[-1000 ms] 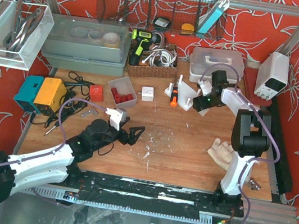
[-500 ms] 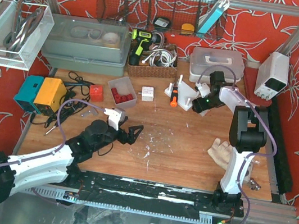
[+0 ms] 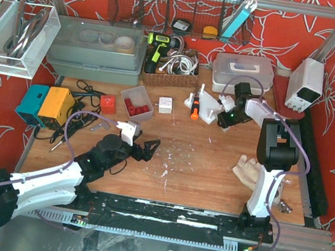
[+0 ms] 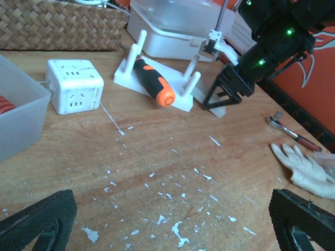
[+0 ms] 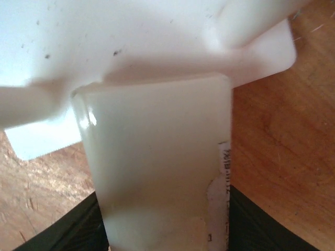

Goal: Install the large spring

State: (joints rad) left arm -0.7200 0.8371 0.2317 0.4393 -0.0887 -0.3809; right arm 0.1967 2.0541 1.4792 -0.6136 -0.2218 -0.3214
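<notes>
The large spring is not in view. A white stand [image 3: 208, 113] with upright posts sits at the back of the table and cradles an orange-and-black screwdriver [image 4: 154, 86]. My right gripper [image 3: 225, 118] is at the stand's right end. In the right wrist view a separate white block fills the gap, with a black finger [image 5: 70, 227] pressed against each side. My left gripper [image 4: 172, 225] hovers wide open over bare, paint-flecked wood, well short of the stand [image 4: 124, 73], with nothing between its fingers [image 4: 36, 219].
A white power cube [image 4: 73, 94] and a clear bin of red parts [image 3: 136, 103] lie left of the stand. A work glove [image 4: 306, 170] and a ratchet [image 4: 288, 130] lie to the right. A lidded white box [image 3: 243, 70] and a wicker basket [image 3: 173, 69] stand behind.
The right gripper's jaws have closed in on the white block, and that wrist has moved slightly down. The left arm has barely moved and stays open.
</notes>
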